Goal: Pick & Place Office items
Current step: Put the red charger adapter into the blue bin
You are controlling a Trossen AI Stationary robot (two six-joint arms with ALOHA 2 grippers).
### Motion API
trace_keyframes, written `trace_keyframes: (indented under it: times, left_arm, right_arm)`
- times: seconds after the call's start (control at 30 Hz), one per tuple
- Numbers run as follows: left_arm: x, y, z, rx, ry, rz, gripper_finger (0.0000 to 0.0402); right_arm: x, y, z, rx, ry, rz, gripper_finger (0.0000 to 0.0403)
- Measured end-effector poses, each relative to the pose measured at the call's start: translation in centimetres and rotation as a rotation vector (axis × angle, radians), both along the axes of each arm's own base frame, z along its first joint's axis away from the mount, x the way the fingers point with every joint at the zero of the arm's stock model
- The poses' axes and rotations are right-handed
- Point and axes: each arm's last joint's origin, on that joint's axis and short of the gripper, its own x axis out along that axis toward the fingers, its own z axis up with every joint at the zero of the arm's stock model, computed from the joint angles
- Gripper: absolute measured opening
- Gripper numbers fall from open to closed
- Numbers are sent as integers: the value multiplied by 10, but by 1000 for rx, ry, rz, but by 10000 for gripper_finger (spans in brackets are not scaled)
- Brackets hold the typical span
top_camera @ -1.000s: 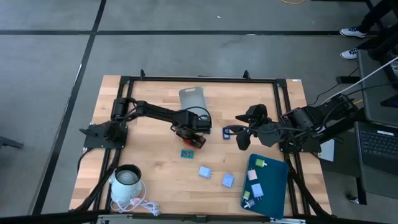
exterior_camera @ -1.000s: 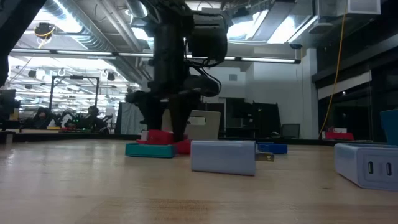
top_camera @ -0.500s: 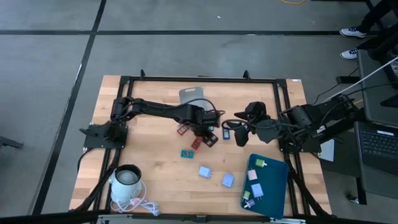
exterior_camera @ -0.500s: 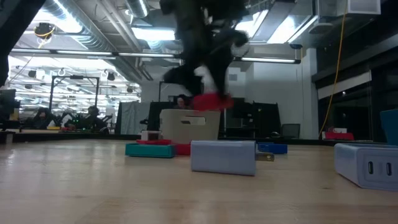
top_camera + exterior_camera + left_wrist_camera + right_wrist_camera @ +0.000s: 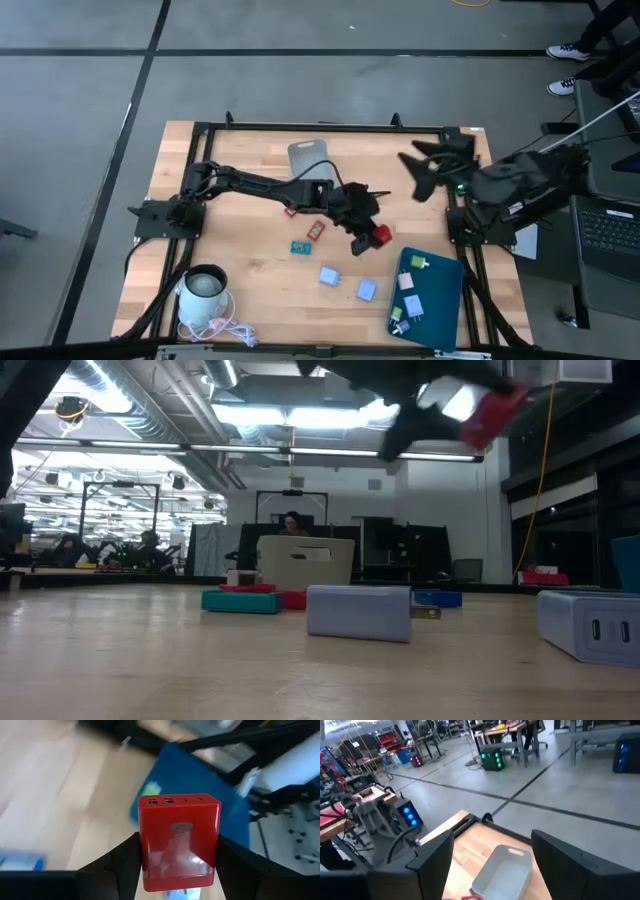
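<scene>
The high view looks straight down on the whole counter (image 5: 250, 290) and the surrounding floor. The low view sits at counter-top height, level, facing the room behind. The left wrist view looks closely down past a red block (image 5: 179, 840) toward the blue tray (image 5: 200, 775). The right wrist view faces outward over the grey bin (image 5: 502, 867), which the high and low views share.

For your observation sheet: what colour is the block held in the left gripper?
Red. The block shows best in the left wrist view.

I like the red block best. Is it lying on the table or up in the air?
Up in the air. The left gripper holds the red block between its fingers, and the low view shows it high above the table.
</scene>
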Motion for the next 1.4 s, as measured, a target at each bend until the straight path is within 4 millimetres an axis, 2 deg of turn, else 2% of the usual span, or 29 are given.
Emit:
trace_keyframes:
  times: [0.17, 0.27, 0.37, 0.63, 0.77, 0.93, 1.2, 1.23, 1.4]
  left_arm:
    - [25, -4, -15, -102, -197, -75, 205]
    - [38, -5, -37, -153, -212, -81, 205]
    - [52, -6, -50, -169, -207, -98, 205]
    - [94, -12, -44, -193, -339, -192, 205]
    - [111, -14, -52, -208, -370, -217, 205]
    - [120, -16, -70, -231, -355, -215, 205]
    - [118, -17, -86, -159, -304, -228, 205]
    - [118, -18, -85, -153, -308, -231, 213]
    - [118, -18, -85, -158, -311, -236, 305]
  right_arm:
    - [-23, -6, 8, -14, -36, -24, 272]
    - [-27, -8, 8, -20, -37, -34, 272]
    - [-27, -8, 9, -22, -36, -34, 272]
    - [-26, -7, 8, -14, -22, -1, 272]
    - [-27, -7, 8, -14, -23, -1, 272]
    - [-27, -7, 7, -11, -18, 9, 272]
    - [-27, -7, 7, -11, -12, 17, 272]
    - [-27, -7, 7, -11, -12, 17, 272]
    - [-27, -7, 7, -11, -12, 17, 272]
